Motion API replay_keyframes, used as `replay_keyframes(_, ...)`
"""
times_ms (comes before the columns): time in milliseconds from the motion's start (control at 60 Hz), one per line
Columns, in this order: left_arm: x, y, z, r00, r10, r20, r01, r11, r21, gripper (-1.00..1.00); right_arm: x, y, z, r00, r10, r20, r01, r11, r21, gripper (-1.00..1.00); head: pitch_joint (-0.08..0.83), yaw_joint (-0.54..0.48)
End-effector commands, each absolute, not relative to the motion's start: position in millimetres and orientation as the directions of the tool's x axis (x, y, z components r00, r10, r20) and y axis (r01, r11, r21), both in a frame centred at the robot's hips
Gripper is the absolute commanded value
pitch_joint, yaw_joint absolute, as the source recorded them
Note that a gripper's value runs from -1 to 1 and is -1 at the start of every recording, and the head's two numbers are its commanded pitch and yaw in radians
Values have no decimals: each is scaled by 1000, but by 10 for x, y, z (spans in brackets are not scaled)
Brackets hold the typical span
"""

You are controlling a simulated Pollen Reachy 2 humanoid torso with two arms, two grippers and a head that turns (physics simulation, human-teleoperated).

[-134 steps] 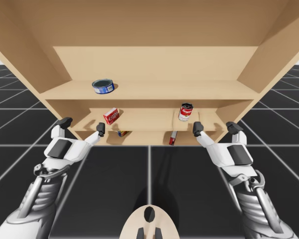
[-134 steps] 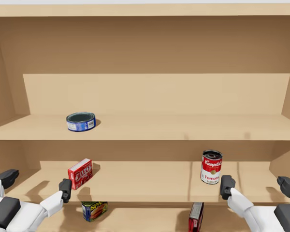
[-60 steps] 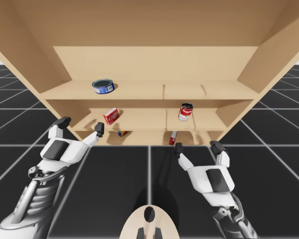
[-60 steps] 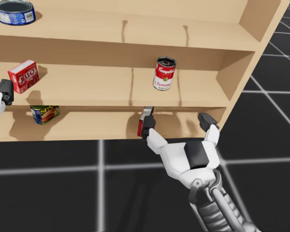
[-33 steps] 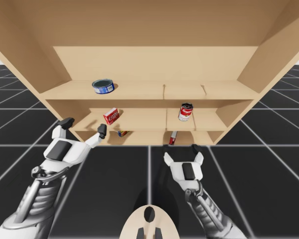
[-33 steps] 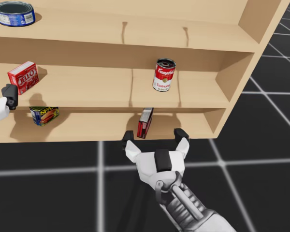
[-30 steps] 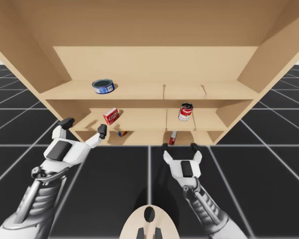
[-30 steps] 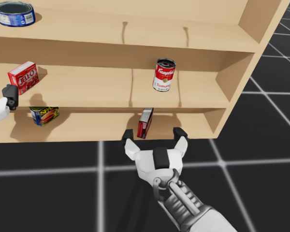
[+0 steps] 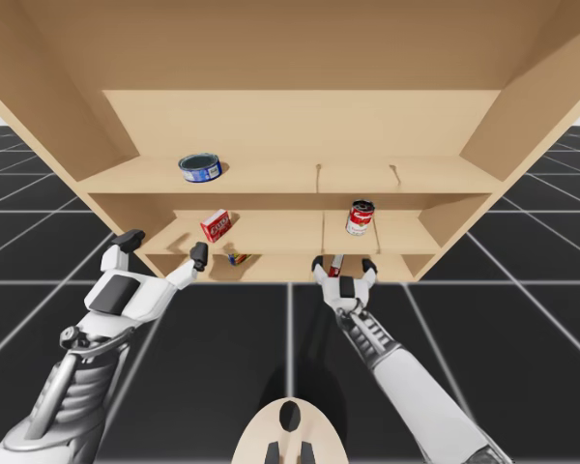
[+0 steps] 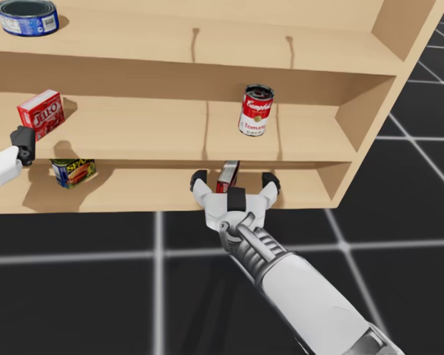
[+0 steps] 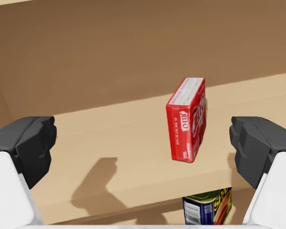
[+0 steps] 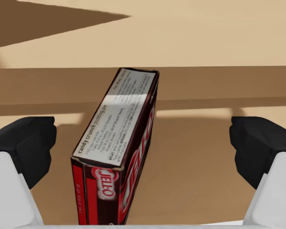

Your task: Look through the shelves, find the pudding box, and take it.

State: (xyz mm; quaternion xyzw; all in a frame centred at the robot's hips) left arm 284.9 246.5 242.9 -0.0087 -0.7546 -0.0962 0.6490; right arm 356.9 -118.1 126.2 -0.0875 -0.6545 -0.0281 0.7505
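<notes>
Right now I am reaching my right gripper [image 12: 143, 143] to the front of the pale wooden bottom shelf [image 12: 195, 143]. The dark red and brown cardboard pudding box [image 12: 117, 157] is sitting straight ahead of it, in the gap between its two black fingers. Those fingers are standing wide apart and neither is touching the cardboard, so the gripper is released and holding nothing. The pudding box is standing on a narrow long edge, with its small end face pointing back at my wrist. Its long axis is running away from me into the shelf, slanting a little off my line of reach as it goes deeper (so the broad printed faces are looking sideways, roughly toward the finger pads). It is lying off-centre in the gap, nearer one finger than the other. In the head view the same right gripper [image 10: 234, 180] is bracketing the pudding box [image 10: 228, 174] at the shelf's lip, making this arm plainly the nearer one. My left gripper [image 11: 143, 143] is hovering well apart at the middle shelf [image 11: 109, 143], likewise spread open and empty. It is facing a bright red upright cardboard box [image 11: 188, 119], which I judge is not the one I am after. The coming move, I judge, is turning on centring the gap and then pinching across the box's thin width.
</notes>
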Motion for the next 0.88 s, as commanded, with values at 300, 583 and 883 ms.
replay_keyframes(300, 2827, 2422, 2416, -156, -116, 981, 144, 980, 139, -1000, 3510, -225, 1089, 300, -140, 944, 59, 990, 129, 1000, 603, -184)
replay_keyframes(583, 2812, 2407, 2415, -156, -115, 981, 141, 980, 137, -1000, 3389, -440, 1299, 185, -125, 975, 87, 990, 111, 1000, 602, -187)
replay_keyframes(883, 2810, 2383, 2408, -153, -119, 981, 142, 980, 141, -1000, 2725, -564, 1547, 150, -114, 982, 18, 994, 112, 1000, 599, -194)
